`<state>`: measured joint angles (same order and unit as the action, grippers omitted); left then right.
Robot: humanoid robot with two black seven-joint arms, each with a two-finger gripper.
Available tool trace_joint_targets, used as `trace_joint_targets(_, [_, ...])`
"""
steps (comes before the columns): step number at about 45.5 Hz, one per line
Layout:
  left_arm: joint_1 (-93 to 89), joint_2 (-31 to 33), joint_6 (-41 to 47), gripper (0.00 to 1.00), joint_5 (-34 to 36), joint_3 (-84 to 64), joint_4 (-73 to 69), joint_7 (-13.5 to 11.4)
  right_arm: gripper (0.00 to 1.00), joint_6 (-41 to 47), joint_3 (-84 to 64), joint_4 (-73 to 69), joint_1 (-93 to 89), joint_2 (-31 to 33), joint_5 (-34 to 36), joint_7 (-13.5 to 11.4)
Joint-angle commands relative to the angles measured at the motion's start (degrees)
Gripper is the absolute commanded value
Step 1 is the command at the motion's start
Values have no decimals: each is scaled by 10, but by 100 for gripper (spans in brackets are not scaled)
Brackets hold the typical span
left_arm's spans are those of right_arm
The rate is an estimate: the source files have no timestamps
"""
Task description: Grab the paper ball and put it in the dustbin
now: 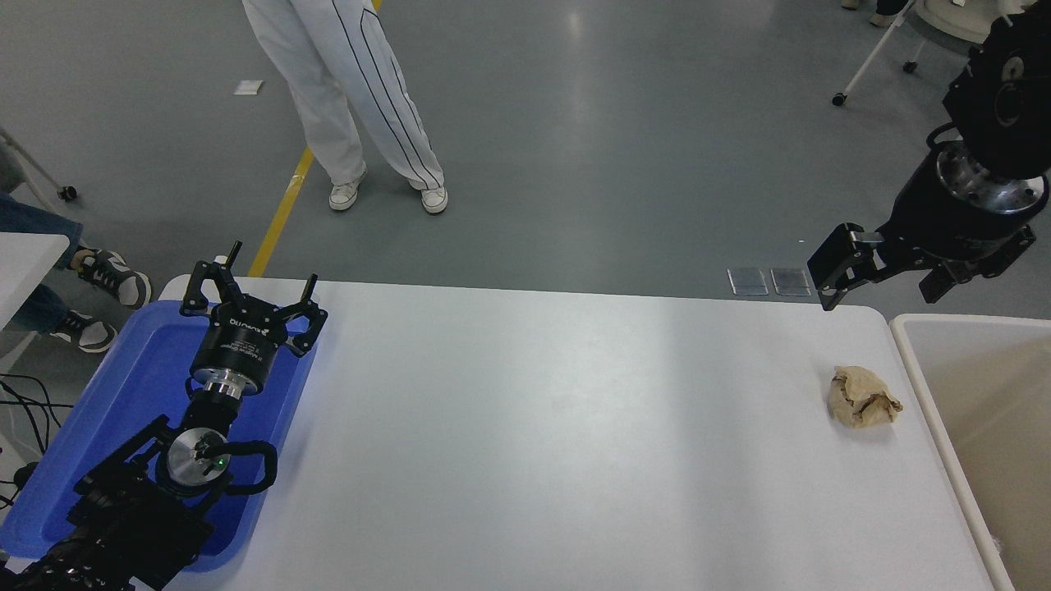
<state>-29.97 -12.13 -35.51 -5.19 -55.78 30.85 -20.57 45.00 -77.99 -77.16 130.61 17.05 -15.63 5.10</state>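
Observation:
The tan crumpled paper ball (862,398) lies on the white table (534,427) near its right edge. Just right of it stands the cream dustbin (913,361), cut off by the picture's right side. My right gripper (887,275) hangs in the air above the table's far right corner, well beyond and above the ball, open and holding nothing. My left gripper (250,287) is parked at the lower left over the blue tray, open and holding nothing.
A flat blue tray (131,386) sits at the table's left end under the left arm. A person in white trousers (361,98) stands on the floor beyond the table. Another person's feet (107,279) show at the far left.

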Motion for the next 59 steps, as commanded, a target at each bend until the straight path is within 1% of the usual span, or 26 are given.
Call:
trace_joint_targets(1, [0, 0, 0, 100, 0, 0, 0, 0, 100, 0, 8, 1, -5, -3, 3, 0])
trace_joint_targets(47, [0, 0, 0, 100, 0, 0, 0, 0, 100, 0, -4, 4, -77, 4, -8, -1])
trace_joint_targets(59, [0, 0, 0, 100, 0, 0, 0, 0, 100, -112, -16, 4, -91, 24, -18, 0])
